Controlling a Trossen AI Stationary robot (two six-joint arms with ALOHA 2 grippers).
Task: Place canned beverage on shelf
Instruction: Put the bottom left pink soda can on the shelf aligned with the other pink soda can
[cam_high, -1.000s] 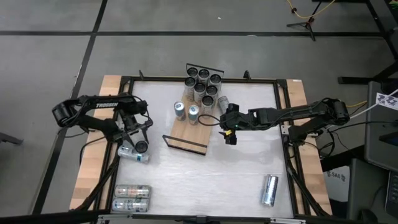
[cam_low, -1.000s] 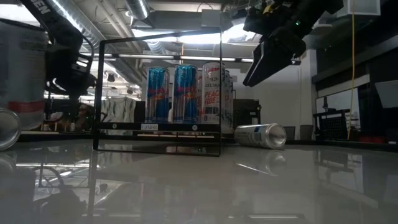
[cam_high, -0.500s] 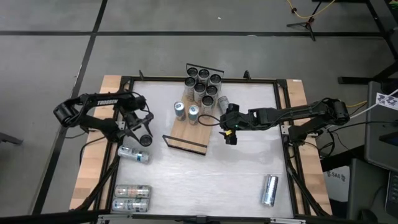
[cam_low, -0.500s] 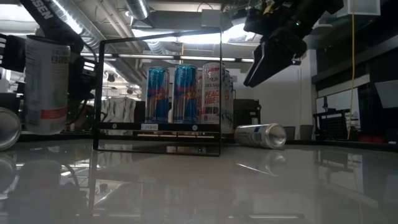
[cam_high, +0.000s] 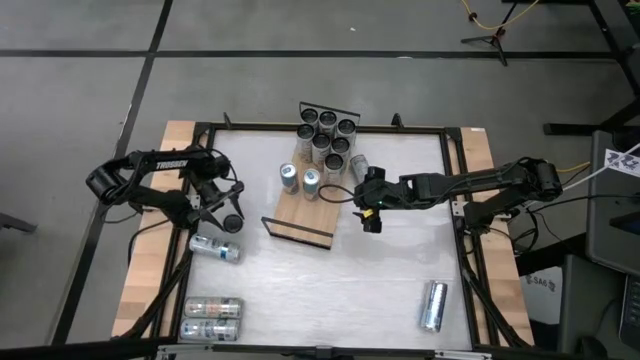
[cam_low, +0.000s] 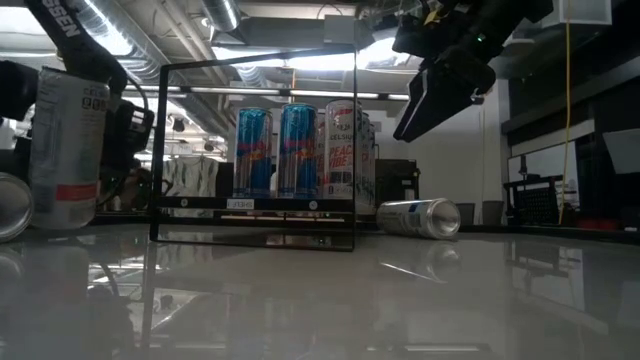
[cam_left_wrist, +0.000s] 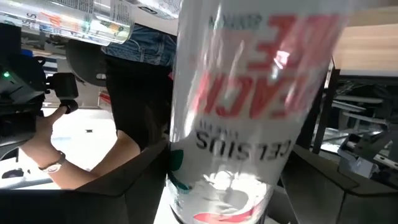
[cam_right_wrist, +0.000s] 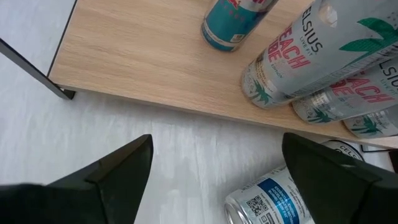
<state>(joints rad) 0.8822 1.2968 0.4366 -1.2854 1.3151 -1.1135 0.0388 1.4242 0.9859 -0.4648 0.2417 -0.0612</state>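
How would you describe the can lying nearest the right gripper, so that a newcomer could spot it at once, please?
Start at the wooden shelf in the middle of the white table. Just off its right edge, beside the open right gripper, a can lies on its side on the tabletop. Unlike the upright cans on the shelf, it is toppled and silver with a blue label.

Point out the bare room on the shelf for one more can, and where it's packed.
The shelf is bare at its near end, between the two blue cans and the near wire rail. The far end is crowded with the upright can cluster.
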